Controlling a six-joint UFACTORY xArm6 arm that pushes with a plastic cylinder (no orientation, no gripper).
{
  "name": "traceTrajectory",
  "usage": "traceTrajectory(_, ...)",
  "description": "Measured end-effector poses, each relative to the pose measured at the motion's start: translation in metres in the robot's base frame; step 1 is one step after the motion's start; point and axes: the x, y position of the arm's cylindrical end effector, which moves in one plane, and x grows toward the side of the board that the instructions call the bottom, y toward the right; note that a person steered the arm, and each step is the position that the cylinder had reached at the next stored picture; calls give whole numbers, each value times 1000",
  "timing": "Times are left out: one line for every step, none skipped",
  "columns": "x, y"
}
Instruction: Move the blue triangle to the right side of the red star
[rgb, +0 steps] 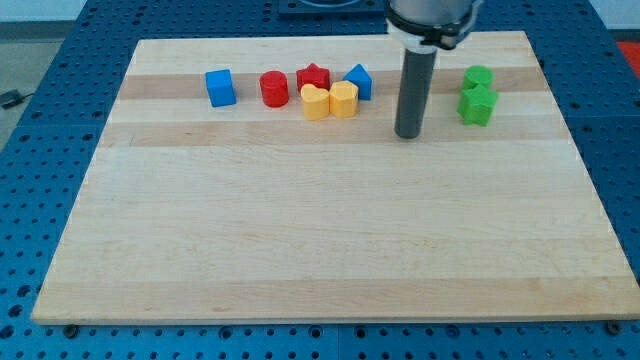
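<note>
Blue triangle (359, 81): just apart from red star (313, 77) at its 3 o'clock, seemingly placed.
My tip (406, 134): at triangle's 4 o'clock, apart.
Fingers: none fitted.

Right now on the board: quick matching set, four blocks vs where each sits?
Blocks:
1. blue cube
2. red star
3. blue triangle
4. green blocks

Places:
A. nearest the view's right edge
B. leftmost in the row
C. just left of my tip
D. behind the yellow blocks

Pairs: 1-B, 2-D, 3-C, 4-A
</note>
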Motion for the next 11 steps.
traceTrajectory(-36,0)
traceTrajectory(-59,0)
traceTrajectory(-76,1)
traceTrajectory(-81,-17)
traceTrajectory(-81,-39)
traceTrajectory(-81,-53)
traceTrajectory(-81,-67)
traceTrajectory(-81,-71)
traceTrajectory(-96,-52)
traceTrajectory(-123,-37)
traceTrajectory(-150,-40)
